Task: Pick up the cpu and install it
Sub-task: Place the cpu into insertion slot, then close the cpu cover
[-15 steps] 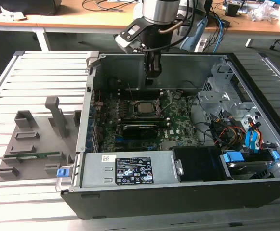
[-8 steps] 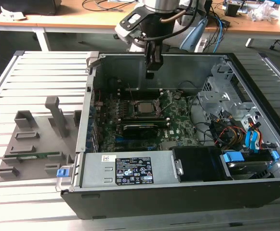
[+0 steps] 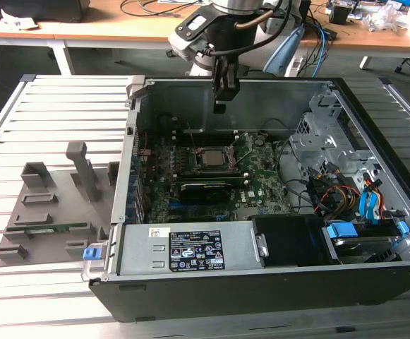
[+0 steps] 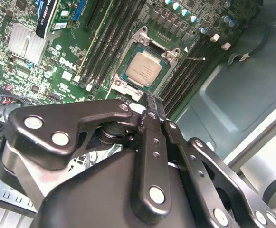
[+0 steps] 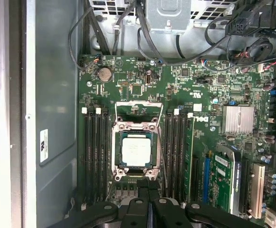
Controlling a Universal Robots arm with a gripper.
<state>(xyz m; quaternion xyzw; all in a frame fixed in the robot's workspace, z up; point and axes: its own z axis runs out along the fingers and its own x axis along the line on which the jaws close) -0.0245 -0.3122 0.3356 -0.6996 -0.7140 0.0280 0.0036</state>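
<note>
Matt silvery metal cpu (image 5: 134,149) top, glossy black claw (image 5: 147,184).

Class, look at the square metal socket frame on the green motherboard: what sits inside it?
The small square silvery cpu lies flat inside the metal socket frame. Whatever is beneath the chip is covered.

Silvery-white square metal cpu (image 5: 134,148), thin dark rim, bright on the deep green circuit board (image 5: 142,80). Matte black metal tool (image 5: 148,185), black all over. Exterior view: black metal computer case (image 3: 261,289), blue plastic latch (image 3: 92,253) at its eight o'clock, pale grey ribbed counter (image 3: 56,106).
</note>
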